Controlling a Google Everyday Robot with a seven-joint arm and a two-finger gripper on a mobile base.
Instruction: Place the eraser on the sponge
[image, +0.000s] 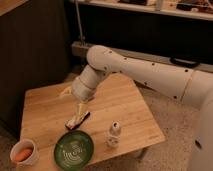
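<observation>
Green plate (74, 148) and white bottle (114, 134) sit near the worktop's (45, 110) front edge. Gripper (74, 101) open, well above the eraser (80, 120). Eraser black, pale side strip.

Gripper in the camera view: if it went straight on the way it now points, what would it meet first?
Most likely the eraser. The open gripper points down at the wooden table, with the eraser lying well below its lower fingertip. Depth is unclear from this single view, so it could slip beside the eraser onto the table.

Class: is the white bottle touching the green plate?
Apart. The camera view shows bare table between the white bottle and the green plate. The end effector is open, well above the eraser.
</observation>
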